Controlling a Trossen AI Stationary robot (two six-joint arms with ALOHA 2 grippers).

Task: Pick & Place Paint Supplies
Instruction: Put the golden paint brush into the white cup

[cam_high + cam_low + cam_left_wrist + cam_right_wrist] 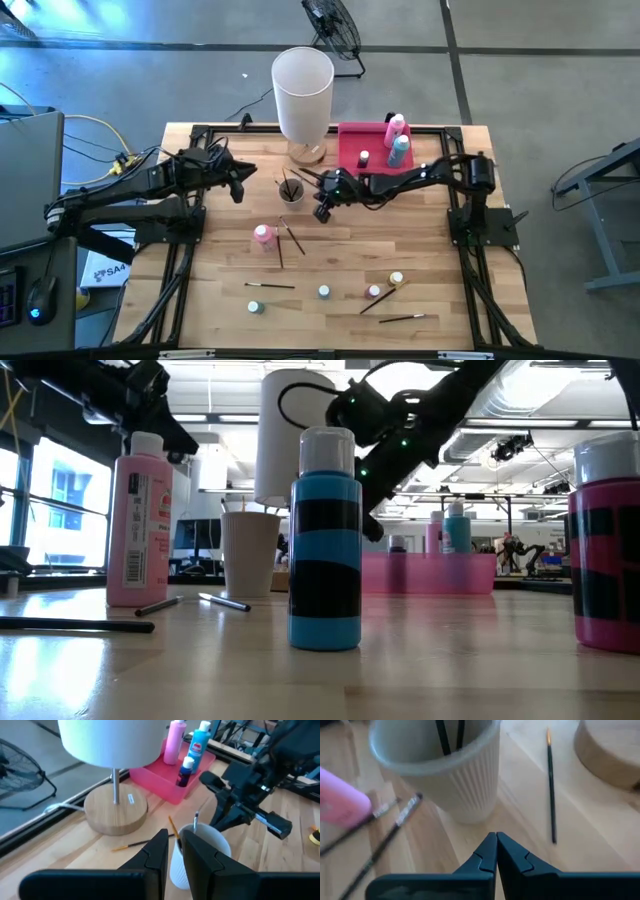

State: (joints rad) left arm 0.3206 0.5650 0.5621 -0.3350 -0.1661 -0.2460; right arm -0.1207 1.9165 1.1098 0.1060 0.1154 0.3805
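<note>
Scene: wooden table [330, 255] with scattered paint supplies; white ribbed cup [290, 189] near its middle, holding brushes.
Right gripper [322, 207]: jaws pressed fully together, holding nothing; it hangs low just beside the cup, on the side facing the pink tray [362, 146].
Left gripper [238, 185]: jaws nearly together with a thin gap; nothing visible between them. It hovers above the table on the cup's other side.
Nearest loose brush: a dark-handled paintbrush [551, 785] lies flat on the table between the cup and the lamp's wooden base [116, 808], just ahead of the right jaws.
Long axis: in the right wrist view the brush runs almost straight away from the jaws, so I judge the closed jaws would need to open and shift over the handle, hardly turning.
Nearer arm: the right, by the high view.
Other supplies: pink bottle [263, 235] with two brushes beside it; tiny capped bottles and brushes along the table's near edge; three bottles already in the tray.
Appearance: thin black handle, orange tip, easily rolled.
</note>
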